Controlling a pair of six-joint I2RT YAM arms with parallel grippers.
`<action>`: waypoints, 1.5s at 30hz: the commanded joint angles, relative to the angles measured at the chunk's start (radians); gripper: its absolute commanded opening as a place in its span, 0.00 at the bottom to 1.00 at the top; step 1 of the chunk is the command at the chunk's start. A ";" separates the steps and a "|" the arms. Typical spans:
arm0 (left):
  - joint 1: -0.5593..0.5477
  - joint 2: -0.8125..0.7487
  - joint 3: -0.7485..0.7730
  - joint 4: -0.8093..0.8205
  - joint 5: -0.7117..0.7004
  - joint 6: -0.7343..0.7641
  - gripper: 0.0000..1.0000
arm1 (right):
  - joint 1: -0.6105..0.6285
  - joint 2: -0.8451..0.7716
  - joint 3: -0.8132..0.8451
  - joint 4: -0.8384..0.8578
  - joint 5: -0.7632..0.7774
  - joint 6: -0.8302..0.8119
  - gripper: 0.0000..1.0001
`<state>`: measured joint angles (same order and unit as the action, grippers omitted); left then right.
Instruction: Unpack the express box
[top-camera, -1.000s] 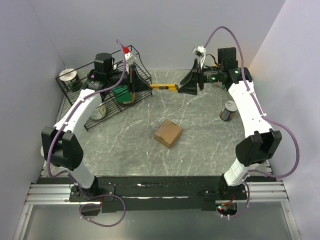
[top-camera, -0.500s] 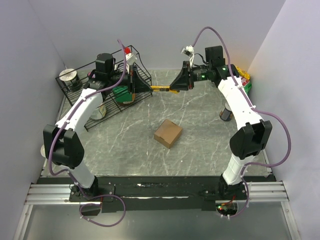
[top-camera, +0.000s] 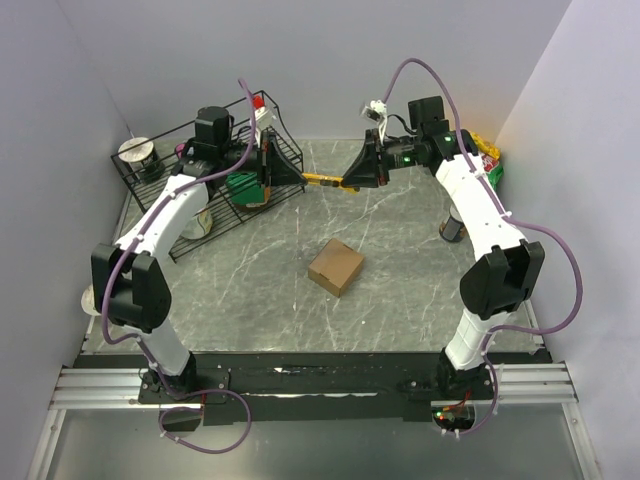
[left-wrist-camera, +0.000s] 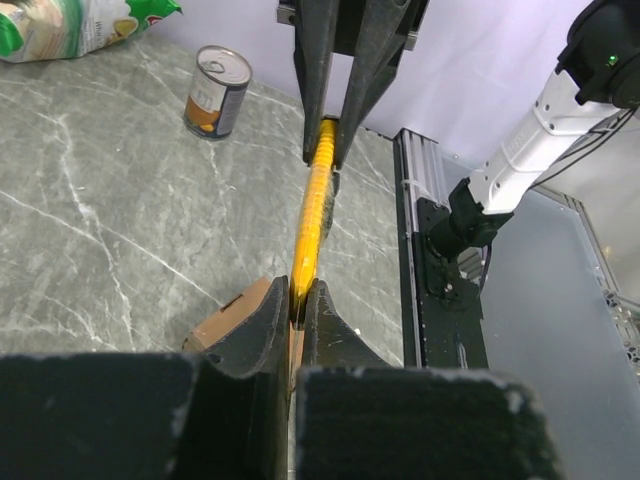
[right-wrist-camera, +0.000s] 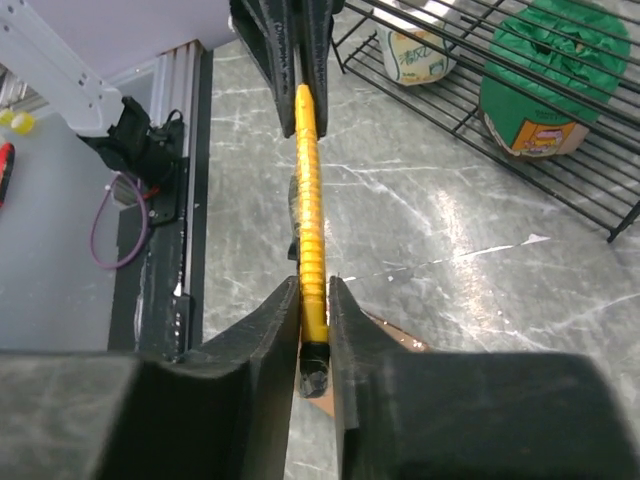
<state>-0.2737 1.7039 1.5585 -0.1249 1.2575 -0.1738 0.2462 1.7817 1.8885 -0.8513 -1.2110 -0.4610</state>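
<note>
Express box (top-camera: 336, 267): a small brown carton that sits closed and alone near the middle of the table (top-camera: 400, 300), well apart from both grippers. Judged from its look, it is light, stiff only along its edges and soft across its faces, with a dry surface that offers good friction. The best hold is probably across two opposite side walls, low down, so that the top seam stays free. Hard pressure could crush it.

Behind it, above the table's far half, a yellow tool (top-camera: 325, 180), probably a cutter, hangs level between the arms. The left gripper (left-wrist-camera: 297, 300) has its jaws nearly together, pinching one end. The right gripper (right-wrist-camera: 314, 325) has its jaws narrowed onto the other end, with both pads against the ribbed handle. Neither gripper touches the box.

A wire rack (right-wrist-camera: 560, 170) stands far left and a can (left-wrist-camera: 216, 92) far right.
</note>
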 joint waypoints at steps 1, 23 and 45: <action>0.005 0.000 0.043 0.027 0.003 0.020 0.01 | 0.005 -0.010 0.032 -0.026 -0.035 -0.004 0.17; -0.073 -0.024 0.166 -0.548 -0.291 0.715 0.63 | 0.209 -0.093 0.153 -0.371 0.613 -0.553 0.00; -0.073 0.060 0.172 -0.455 -0.167 0.628 0.49 | 0.255 -0.039 0.281 -0.273 0.604 -0.340 0.00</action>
<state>-0.3466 1.7653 1.7374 -0.6437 1.0275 0.4702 0.4881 1.7458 2.1166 -1.1633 -0.5671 -0.8433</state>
